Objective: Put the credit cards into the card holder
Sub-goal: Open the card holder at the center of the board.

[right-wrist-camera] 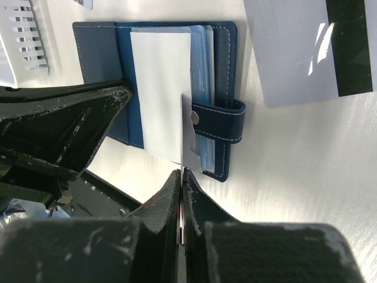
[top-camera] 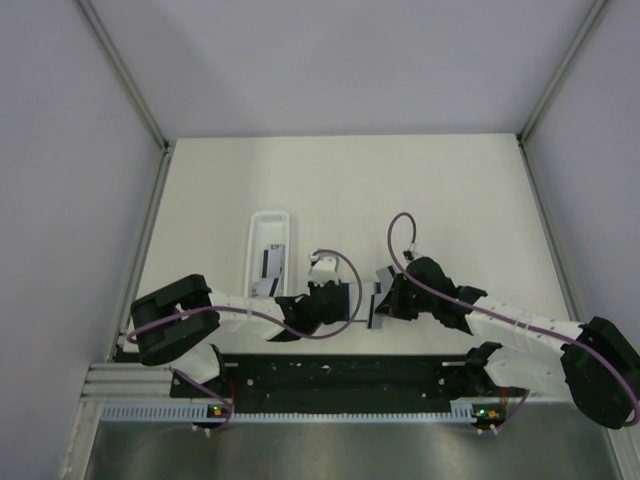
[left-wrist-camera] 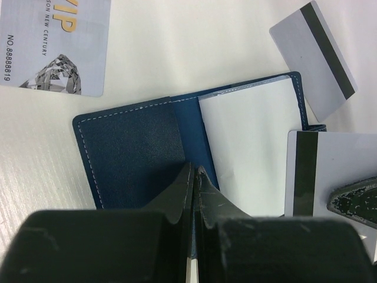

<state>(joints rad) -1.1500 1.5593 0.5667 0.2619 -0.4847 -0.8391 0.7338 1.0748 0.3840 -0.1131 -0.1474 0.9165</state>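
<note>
The navy card holder (left-wrist-camera: 129, 147) lies open on the table between both arms, with its strap and pale stud (right-wrist-camera: 195, 118) to the right. A white card (left-wrist-camera: 253, 147) lies across its inside and sticks out past the near edge. My left gripper (left-wrist-camera: 194, 172) is shut, its tips at the holder's spine. My right gripper (right-wrist-camera: 181, 175) is shut on a credit card seen edge-on, its far end over the holder. In the left wrist view this card (left-wrist-camera: 336, 165) shows a black stripe. In the top view the holder (top-camera: 348, 297) sits between the left gripper (top-camera: 336, 303) and right gripper (top-camera: 377, 305).
A grey striped card (left-wrist-camera: 315, 59) lies on the table just beyond the holder. A silver VIP card (left-wrist-camera: 53, 44) lies to the far left. A long white tray (top-camera: 270, 222) stands behind the left arm. The table's near edge (right-wrist-camera: 118, 188) runs just below the holder.
</note>
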